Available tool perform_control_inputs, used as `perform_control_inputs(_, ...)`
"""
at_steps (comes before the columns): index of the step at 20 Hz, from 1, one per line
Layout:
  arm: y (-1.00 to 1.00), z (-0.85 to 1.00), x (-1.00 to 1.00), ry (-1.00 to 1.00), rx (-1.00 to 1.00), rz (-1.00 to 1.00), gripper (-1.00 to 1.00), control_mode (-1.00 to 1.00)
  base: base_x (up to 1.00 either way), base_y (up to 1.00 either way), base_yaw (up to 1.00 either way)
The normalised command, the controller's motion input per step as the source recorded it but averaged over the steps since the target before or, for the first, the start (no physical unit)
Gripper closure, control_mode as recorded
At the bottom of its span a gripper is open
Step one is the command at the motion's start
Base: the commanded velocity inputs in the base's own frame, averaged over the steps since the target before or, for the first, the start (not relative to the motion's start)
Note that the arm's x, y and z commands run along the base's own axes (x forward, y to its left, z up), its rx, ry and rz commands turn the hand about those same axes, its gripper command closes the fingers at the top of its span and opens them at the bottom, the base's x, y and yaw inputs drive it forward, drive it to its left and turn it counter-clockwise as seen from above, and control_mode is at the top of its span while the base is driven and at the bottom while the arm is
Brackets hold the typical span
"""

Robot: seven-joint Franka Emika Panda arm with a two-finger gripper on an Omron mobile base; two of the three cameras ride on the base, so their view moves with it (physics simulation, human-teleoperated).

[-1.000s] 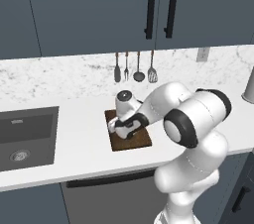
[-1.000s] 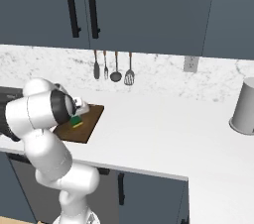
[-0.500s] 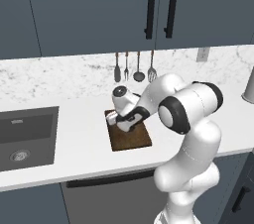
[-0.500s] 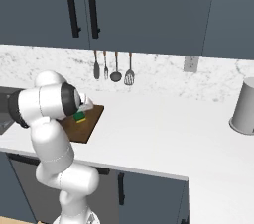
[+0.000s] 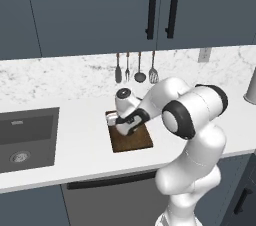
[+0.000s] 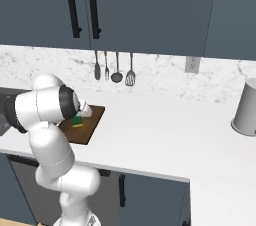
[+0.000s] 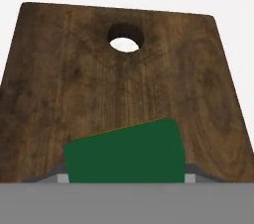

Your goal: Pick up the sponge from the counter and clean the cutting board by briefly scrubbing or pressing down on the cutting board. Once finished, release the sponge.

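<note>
We judge ourselves in the scrubbing step: the gripper (image 5: 124,126) is clamped on the sponge (image 7: 125,152), jaws drawn in against its sides, and holds it low over the cutting board (image 7: 124,84) on the white counter (image 6: 165,130), green face filling the foot of the hand view below the board's hole. Whether the sponge actually touches the wood we cannot tell (the arm hides the underside in both base views). Next we need a brief firm press or rub on the board, then the jaws spread to drop the sponge.
</note>
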Motion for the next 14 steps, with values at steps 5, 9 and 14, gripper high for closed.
perform_control_inputs(5,-0.04,0.00,-0.70,0.00,0.21,-0.14,1.00,-1.00,0.00,0.00,0.00)
perform_control_inputs(9,-0.05,0.00,-0.67,0.00,0.19,-0.13,1.00,-1.00,0.00,0.00,0.00)
perform_control_inputs(14,-0.04,0.00,-0.26,0.00,0.13,-0.13,1.00,-1.00,0.00,0.00,0.00)
